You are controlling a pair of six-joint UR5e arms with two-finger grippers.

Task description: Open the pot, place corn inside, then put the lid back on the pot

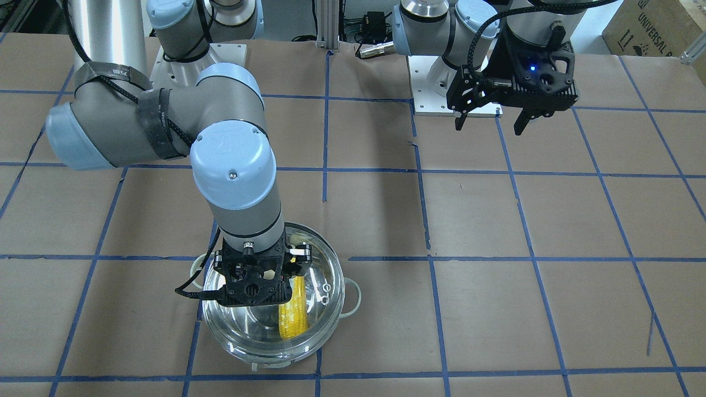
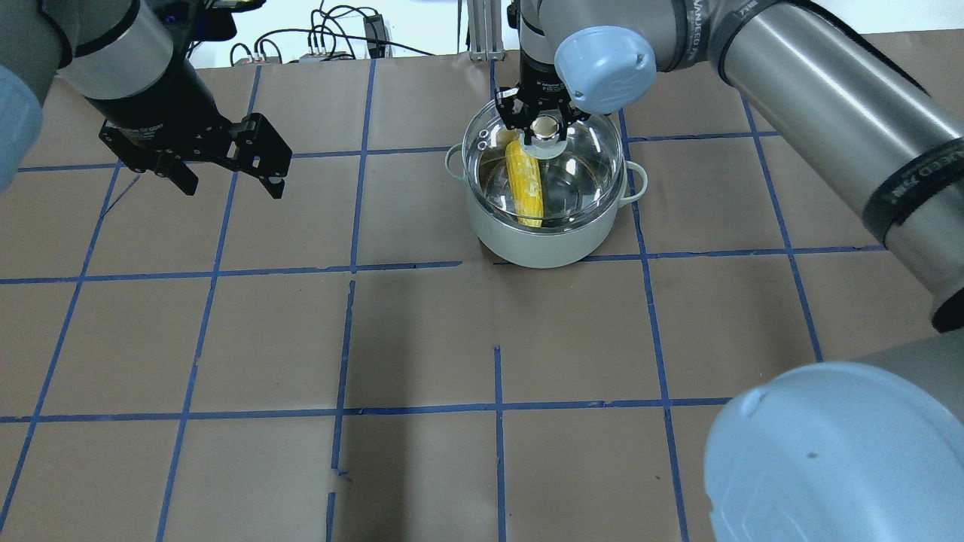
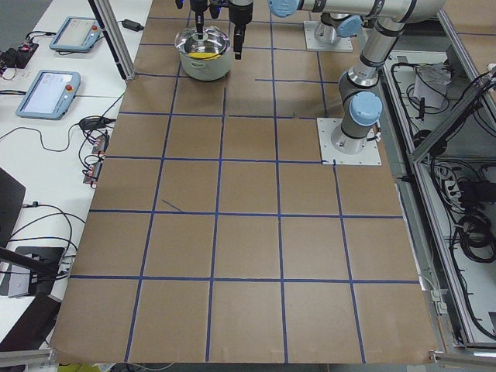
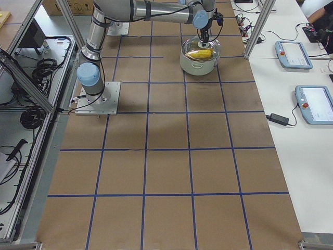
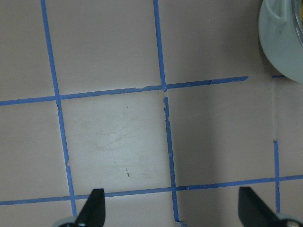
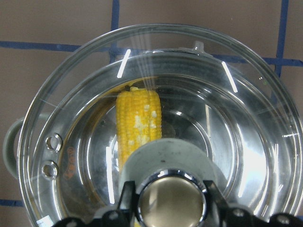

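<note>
1. The pot (image 2: 527, 245) stands on the brown-paper table (image 2: 422, 339), which is marked with a blue tape grid. It sits in the upper middle of the overhead view, a little right of centre. In the front-facing view it is at the lower left of centre.
2. Its pale green handles (image 2: 454, 159) stick out at the pot's left and right sides in the overhead view.
3. The corn (image 2: 525, 184) lies inside the pot on the shiny bottom and is seen through the glass. In the overhead view it runs nearly up and down the frame, left of the pot's centre.
4. The glass lid (image 2: 587, 162) covers the pot's mouth. Its two vent holes (image 2: 482, 138) are near the lid's upper left edge in the overhead view. Whether the lid rests fully on the rim or sits just above it cannot be told.
5. The right gripper (image 2: 544, 124) comes down from above the pot. Its fingers (image 6: 127, 201) are closed on the lid's knob (image 6: 171, 201), one on each side of it at the bottom of the right wrist view.
6. The left gripper (image 2: 232, 184) hangs over the table at the upper left of the overhead view, well apart from the pot. Its fingers (image 5: 94, 210) are spread wide with nothing between them.
7. In the left wrist view only the pot's wall shows, in the upper right corner.
</note>
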